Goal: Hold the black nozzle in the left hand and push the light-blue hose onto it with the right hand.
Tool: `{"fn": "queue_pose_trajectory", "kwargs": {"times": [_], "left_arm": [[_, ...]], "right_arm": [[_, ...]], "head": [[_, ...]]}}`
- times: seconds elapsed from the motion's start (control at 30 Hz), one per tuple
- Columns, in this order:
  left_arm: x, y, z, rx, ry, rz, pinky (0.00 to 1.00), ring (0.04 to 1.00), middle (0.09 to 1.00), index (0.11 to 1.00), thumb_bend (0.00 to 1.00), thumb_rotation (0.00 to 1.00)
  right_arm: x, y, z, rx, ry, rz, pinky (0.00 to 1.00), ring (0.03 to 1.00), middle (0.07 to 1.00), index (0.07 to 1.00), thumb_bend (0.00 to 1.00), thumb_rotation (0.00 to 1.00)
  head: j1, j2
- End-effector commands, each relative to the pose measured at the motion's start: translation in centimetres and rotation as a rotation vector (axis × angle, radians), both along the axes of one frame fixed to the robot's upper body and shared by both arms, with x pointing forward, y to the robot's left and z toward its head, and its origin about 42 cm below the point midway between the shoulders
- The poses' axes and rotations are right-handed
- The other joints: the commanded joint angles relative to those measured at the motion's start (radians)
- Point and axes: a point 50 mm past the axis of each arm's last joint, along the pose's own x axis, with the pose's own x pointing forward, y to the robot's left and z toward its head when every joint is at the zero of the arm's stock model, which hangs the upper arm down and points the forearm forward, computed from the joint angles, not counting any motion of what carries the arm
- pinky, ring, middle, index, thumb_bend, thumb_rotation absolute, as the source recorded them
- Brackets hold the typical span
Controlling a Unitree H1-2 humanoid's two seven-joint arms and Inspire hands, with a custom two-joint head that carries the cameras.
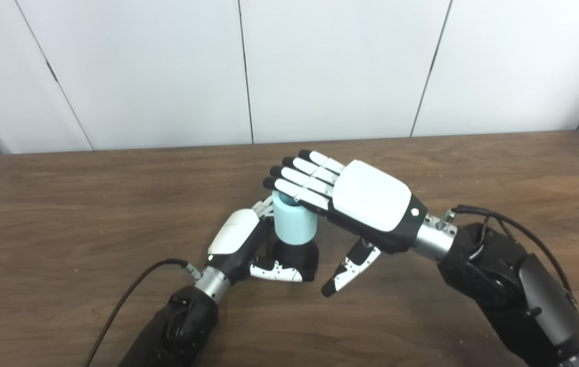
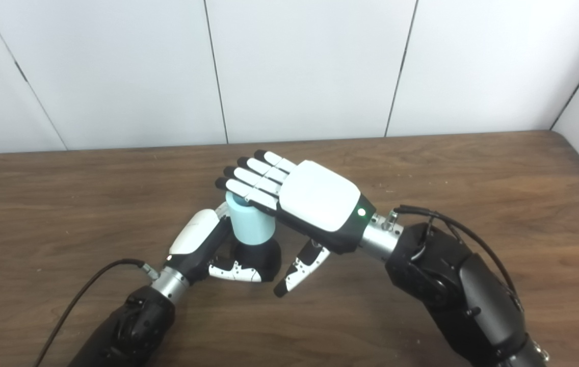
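Left hand [image 1: 238, 243] curled low in a grasp, right hand [image 1: 356, 204] flat above, fingers [image 1: 297, 176] extended, thumb down.

Hidden: hose top [image 1: 294, 219] under right robot hand [image 1: 366, 201]; nozzle's [image 1: 297, 257] left side behind left robot hand [image 1: 236, 239]. Cropped: both forearms, bench [image 1: 65, 204] edges.

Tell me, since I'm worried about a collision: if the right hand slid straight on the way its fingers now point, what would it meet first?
Probably nothing. The right hand lies flat over the light-blue hose, fingers pointing up-left past it. Beyond lies only bare table, though depth is hard to judge.
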Motion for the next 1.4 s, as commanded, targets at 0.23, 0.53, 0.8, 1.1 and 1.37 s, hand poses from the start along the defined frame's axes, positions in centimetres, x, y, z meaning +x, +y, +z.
{"fn": "queue_pose_trajectory", "kwargs": {"times": [0.23, 0.53, 0.8, 1.1, 1.37], "left_arm": [[-8.0, 1.9, -10.0, 0.117, 0.330, 0.030, 1.00, 1.000, 0.912, 0.412, 0.75, 0.52], [-8.0, 2.0, -10.0, 0.117, 0.331, 0.030, 1.00, 1.000, 0.912, 0.418, 0.75, 0.52], [-8.0, 2.1, -9.9, 0.116, 0.329, 0.031, 1.00, 1.000, 0.912, 0.418, 0.75, 0.52], [-8.1, 2.1, -9.9, 0.115, 0.328, 0.031, 1.00, 1.000, 0.911, 0.416, 0.75, 0.52], [-8.1, 2.1, -9.9, 0.114, 0.328, 0.030, 1.00, 1.000, 0.911, 0.416, 0.75, 0.52]], "right_arm": [[-0.2, -0.4, 2.9, 0.054, -0.108, 0.043, 1.00, 1.000, 1.000, 1.000, 0.82, 0.49], [-0.2, -0.5, 2.5, 0.049, -0.106, 0.056, 1.00, 1.000, 1.000, 1.000, 0.82, 0.50], [-0.3, -0.3, 1.9, 0.020, -0.055, 0.080, 1.00, 1.000, 1.000, 1.000, 0.82, 0.49], [0.4, -0.3, 1.7, -0.024, 0.068, 0.135, 1.00, 1.000, 1.000, 1.000, 0.82, 0.43], [0.6, -0.3, 1.5, -0.048, 0.120, 0.137, 1.00, 1.000, 1.000, 1.000, 0.79, 0.47]], "head": [[-0.001, 0.001], [-0.002, 0.002], [-0.001, 0.006], [-0.004, 0.007], [-0.004, 0.009]]}}
